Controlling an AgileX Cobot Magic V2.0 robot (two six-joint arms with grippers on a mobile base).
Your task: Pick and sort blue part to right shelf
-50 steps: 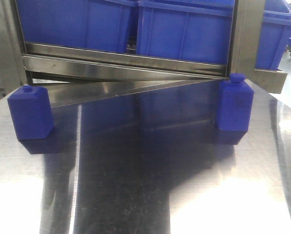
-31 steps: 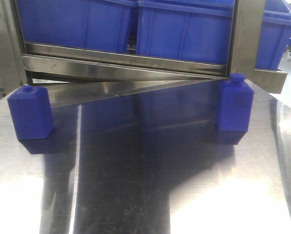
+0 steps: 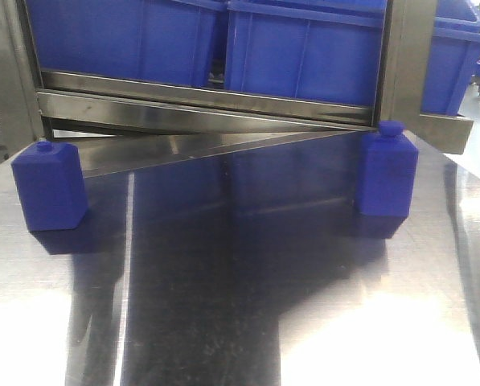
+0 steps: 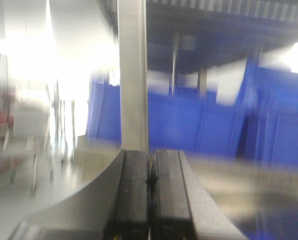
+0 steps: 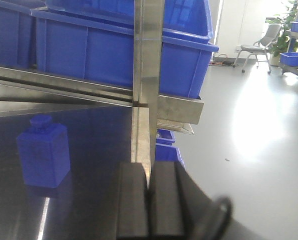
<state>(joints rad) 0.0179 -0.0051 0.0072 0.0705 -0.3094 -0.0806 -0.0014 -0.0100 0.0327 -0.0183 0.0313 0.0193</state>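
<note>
Two blue parts shaped like small square bottles stand upright on the steel tabletop. One blue part is at the left, the other at the right near a steel post; the latter shows as the blue part in the right wrist view. Behind them is the steel shelf rack loaded with blue bins, with a further section at the right. My left gripper is shut and empty in a blurred view. My right gripper is shut and empty, to the right of that part. Neither gripper shows in the front view.
Large blue bins fill the rack just above the table's back edge. A vertical steel post stands straight ahead of the right gripper. Right of the table lie open floor, a small blue bin and a chair.
</note>
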